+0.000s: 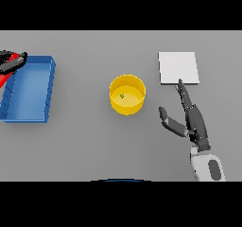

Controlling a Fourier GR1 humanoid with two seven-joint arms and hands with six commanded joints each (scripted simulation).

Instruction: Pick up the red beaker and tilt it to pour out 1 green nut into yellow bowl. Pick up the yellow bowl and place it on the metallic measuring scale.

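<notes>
Bare table lies between the right hand's (193, 119) thumb and the yellow bowl (127, 94), nothing blocking the way, while the metallic measuring scale (178, 67) sits just beyond its straight fingertips (180, 86).

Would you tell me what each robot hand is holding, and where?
The left robot hand grips the red beaker at its upper end; the right robot hand holds nothing.

Even, flat light; perhaps faint shadows
</notes>
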